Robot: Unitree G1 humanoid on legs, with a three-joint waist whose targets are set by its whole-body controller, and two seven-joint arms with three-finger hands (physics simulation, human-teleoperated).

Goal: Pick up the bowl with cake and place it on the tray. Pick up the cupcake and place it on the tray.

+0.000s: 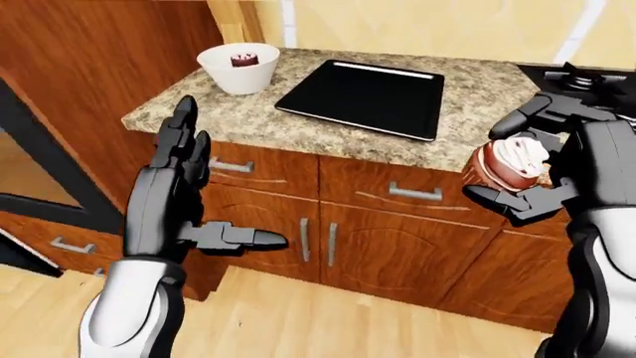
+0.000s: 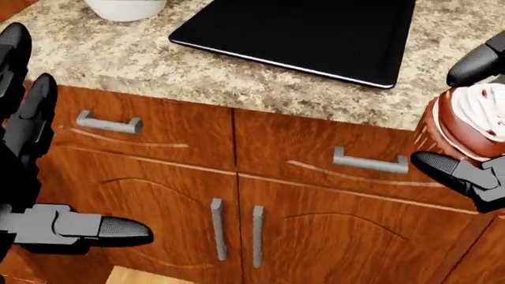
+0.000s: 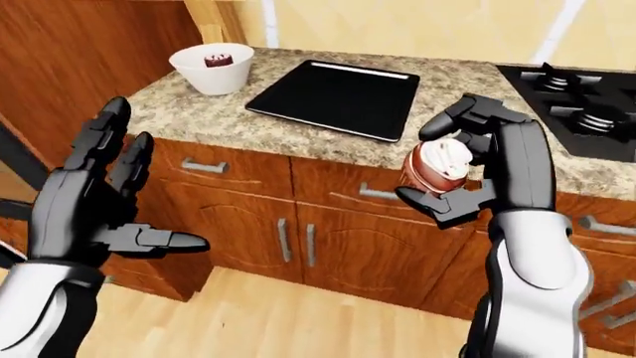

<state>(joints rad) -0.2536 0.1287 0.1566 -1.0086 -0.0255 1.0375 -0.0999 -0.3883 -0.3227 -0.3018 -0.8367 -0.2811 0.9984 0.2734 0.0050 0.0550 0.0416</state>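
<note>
My right hand [image 3: 447, 168] is shut on the cupcake [image 3: 438, 165], brown wrapper with white frosting, held in the air in front of the counter edge at the right of each view. The black tray [image 1: 364, 97] lies flat on the granite counter, up and left of the cupcake. A white bowl with a piece of cake [image 1: 238, 66] stands on the counter left of the tray. My left hand [image 1: 189, 201] hangs open and empty before the cabinet doors at the left, well below the bowl.
Wooden cabinet doors and drawers with grey handles [image 2: 371, 163] run under the counter [image 2: 118, 56]. A black stove [image 3: 576, 104] sits at the counter's right. A tall wooden cabinet [image 1: 89, 89] stands at the left, wood floor [image 1: 298, 321] below.
</note>
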